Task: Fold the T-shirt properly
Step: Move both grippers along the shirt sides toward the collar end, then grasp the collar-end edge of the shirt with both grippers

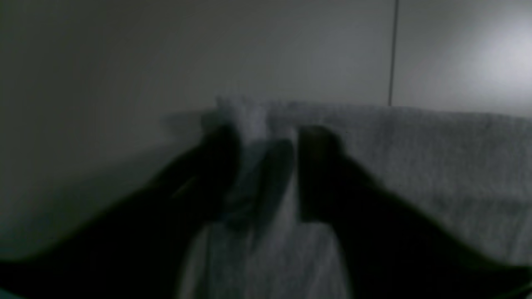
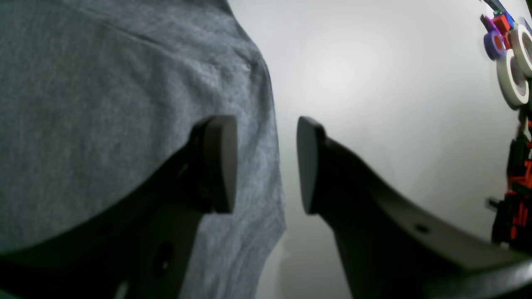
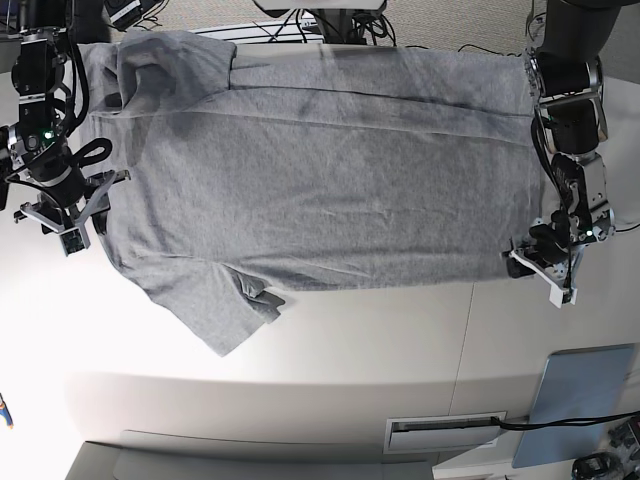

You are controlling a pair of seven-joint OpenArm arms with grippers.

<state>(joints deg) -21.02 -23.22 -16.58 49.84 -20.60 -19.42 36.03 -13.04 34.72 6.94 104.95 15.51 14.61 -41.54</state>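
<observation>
My left gripper (image 1: 266, 166) is showing only as dark blur, so I am not telling whether it pinches the T-shirt (image 1: 415, 166). My right fingers (image 2: 220, 162) are hiding cloth, and the frame is cutting the shirt off.

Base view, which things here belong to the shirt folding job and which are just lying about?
Part of the job:
T-shirt
left claw
right claw

Just lying about:
blue-grey panel
cables

White table (image 3: 330, 350), bright glare, blue-grey panel (image 3: 575, 400), tangled cables (image 3: 300, 22)
</observation>
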